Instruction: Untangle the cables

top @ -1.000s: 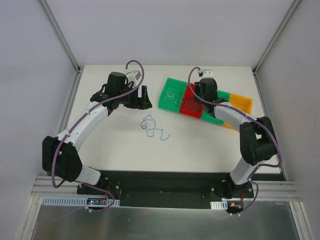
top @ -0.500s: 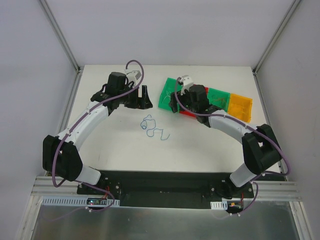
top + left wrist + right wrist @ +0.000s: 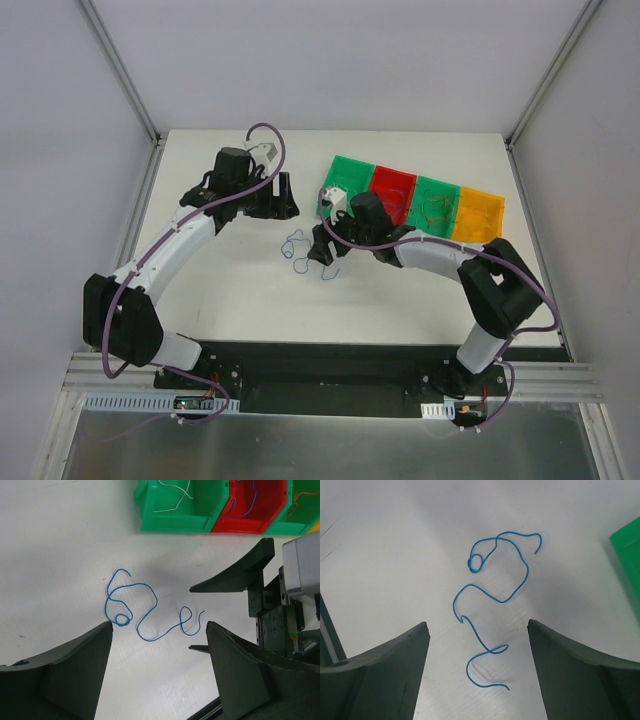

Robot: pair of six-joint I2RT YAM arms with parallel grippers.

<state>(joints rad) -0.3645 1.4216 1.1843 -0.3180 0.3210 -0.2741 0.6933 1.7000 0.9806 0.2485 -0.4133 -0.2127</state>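
One blue cable (image 3: 296,244) lies loose and wavy on the white table, with a small loop at one end (image 3: 121,620) (image 3: 475,563). My right gripper (image 3: 322,256) (image 3: 477,624) hangs open just above its near end, a finger on either side and nothing between them. My left gripper (image 3: 284,196) (image 3: 159,626) is open too, a little above and behind the cable, empty. The right gripper's fingers (image 3: 235,573) show in the left wrist view beside the cable's tail. More thin cables lie in the bins: a white one (image 3: 175,499) and a blue one (image 3: 253,500).
A row of bins stands at the back right: green (image 3: 340,166), red (image 3: 393,176), green (image 3: 437,183) and orange (image 3: 482,196). Their front walls (image 3: 175,524) are close behind the cable. Frame posts rise at the table's back corners.
My right arm swung left from over the bins down to the blue cable, and its jaws opened wide. The left gripper barely shifted.
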